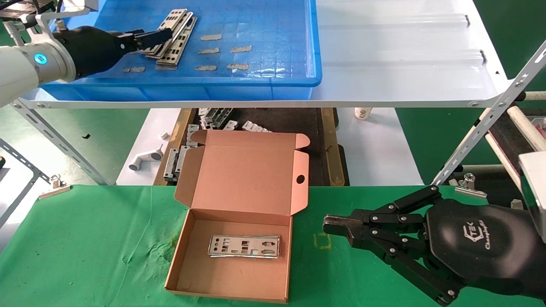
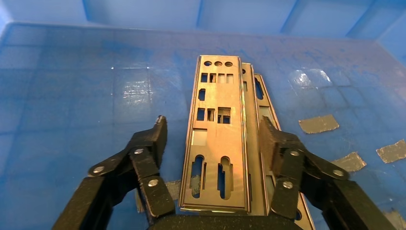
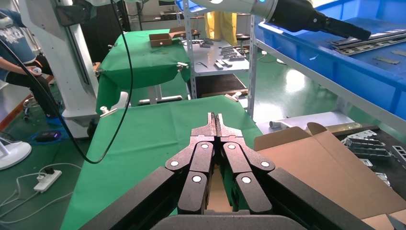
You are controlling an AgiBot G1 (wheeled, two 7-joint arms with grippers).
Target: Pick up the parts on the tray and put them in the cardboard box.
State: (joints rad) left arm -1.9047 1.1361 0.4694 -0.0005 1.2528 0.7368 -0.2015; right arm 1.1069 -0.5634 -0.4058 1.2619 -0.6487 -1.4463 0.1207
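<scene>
A stack of silver punched parts (image 1: 172,36) lies in the far left part of the blue tray (image 1: 315,51). My left gripper (image 1: 149,40) is down in the tray, open. In the left wrist view the gripper (image 2: 213,136) straddles the top part (image 2: 218,139): one finger (image 2: 155,139) stands clear of its edge, while the other finger (image 2: 270,139) sits over the lower parts (image 2: 261,96). The cardboard box (image 1: 187,256) lies open on the green table with parts stacked (image 1: 244,246) flat inside. To its right my right gripper (image 1: 337,225) rests shut and empty, also seen in the right wrist view (image 3: 216,120).
The tray sits on a white shelf sheet (image 1: 405,55) held by slanted metal struts (image 1: 482,128). Grey brackets (image 1: 215,117) and a white plastic piece (image 1: 145,158) lie on the lower level behind the box lid (image 1: 251,170). A clip (image 1: 53,184) holds the green cloth (image 1: 85,238).
</scene>
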